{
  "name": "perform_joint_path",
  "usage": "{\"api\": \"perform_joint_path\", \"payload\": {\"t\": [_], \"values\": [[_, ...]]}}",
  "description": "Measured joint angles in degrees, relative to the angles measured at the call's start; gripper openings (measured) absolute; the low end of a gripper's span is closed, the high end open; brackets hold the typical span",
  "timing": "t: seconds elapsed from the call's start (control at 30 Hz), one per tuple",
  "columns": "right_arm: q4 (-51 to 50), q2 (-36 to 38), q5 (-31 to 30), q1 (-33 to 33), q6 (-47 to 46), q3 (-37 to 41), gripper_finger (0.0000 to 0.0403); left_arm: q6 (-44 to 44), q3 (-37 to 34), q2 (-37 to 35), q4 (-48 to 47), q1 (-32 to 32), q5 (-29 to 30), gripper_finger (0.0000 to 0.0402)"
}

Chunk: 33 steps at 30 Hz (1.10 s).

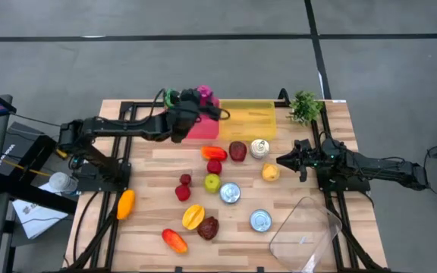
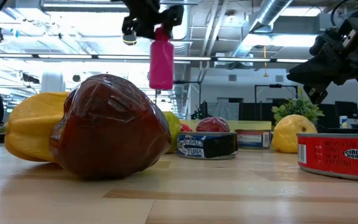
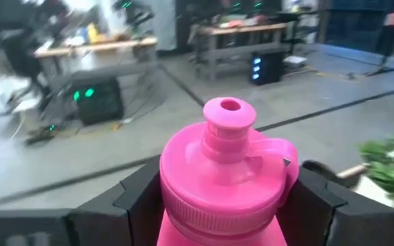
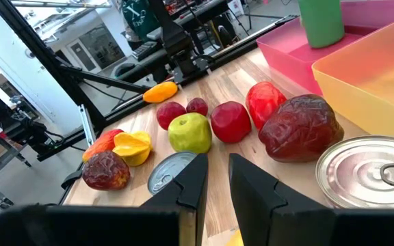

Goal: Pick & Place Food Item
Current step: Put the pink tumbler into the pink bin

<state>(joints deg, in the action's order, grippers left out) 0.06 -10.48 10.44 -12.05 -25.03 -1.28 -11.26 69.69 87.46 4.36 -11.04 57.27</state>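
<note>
Currently the left gripper (image 1: 201,97) is clamped on a pink bottle (image 2: 161,57), fingers (image 3: 137,198) against both sides below its cap, holding it upright in the air above the pink bin (image 1: 203,127) at the table's far edge. The right gripper (image 1: 283,161) hangs beside the yellow lemon (image 1: 270,172), jaws nearly closed, holding nothing.
</note>
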Motion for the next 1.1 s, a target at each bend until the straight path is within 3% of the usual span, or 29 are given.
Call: {"api": "perform_joint_path", "payload": {"t": [0.6,0.97,1.1], "values": [[-0.01,-0.01,0.01,0.02,-0.49,0.0,0.0058,0.28,-0.13,13.6,4.28,-4.87,3.11,0.0218],[-0.01,-0.02,0.02,0.02,-0.51,0.0,0.0058,-2.69,-0.33,13.73,8.64,-7.46,0.63,0.0218],[-0.01,0.0,0.02,0.02,-0.51,0.0,0.0058,-3.98,-5.51,12.71,18.79,-7.74,-1.39,0.0218]]}}
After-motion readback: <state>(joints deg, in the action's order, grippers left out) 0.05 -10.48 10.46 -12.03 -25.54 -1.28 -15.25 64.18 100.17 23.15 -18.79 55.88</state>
